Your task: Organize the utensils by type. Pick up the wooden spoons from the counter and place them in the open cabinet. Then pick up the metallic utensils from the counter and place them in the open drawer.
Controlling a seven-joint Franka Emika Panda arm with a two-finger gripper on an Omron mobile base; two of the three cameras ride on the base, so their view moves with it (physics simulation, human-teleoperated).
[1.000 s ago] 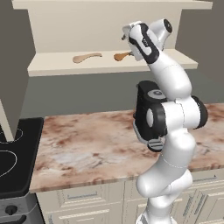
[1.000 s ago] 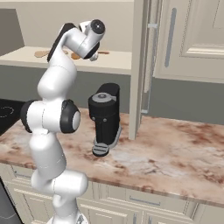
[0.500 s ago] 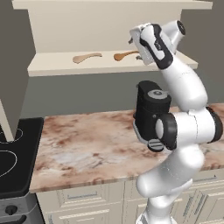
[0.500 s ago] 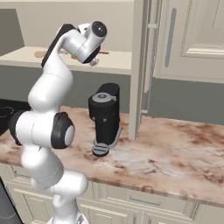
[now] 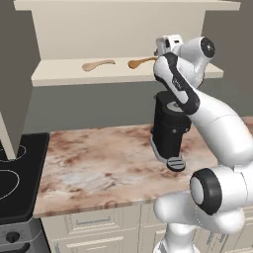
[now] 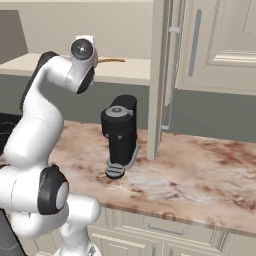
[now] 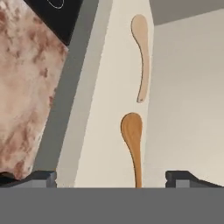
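While both wooden spoons lie flat on the cabinet shelf (image 5: 59, 76) near the top of the left base view, paler spoon (image 5: 98, 64) left, darker spoon (image 5: 142, 62) right, the gripper (image 7: 111, 177) sits beside the darker one, jaws spread wide, empty. Coffee machine (image 5: 169, 129) stands on the tabletop (image 5: 94, 165) below.

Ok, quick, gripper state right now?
Gripper: open, holding nothing; the darker wooden spoon lies on the cabinet shelf beyond its fingertips.
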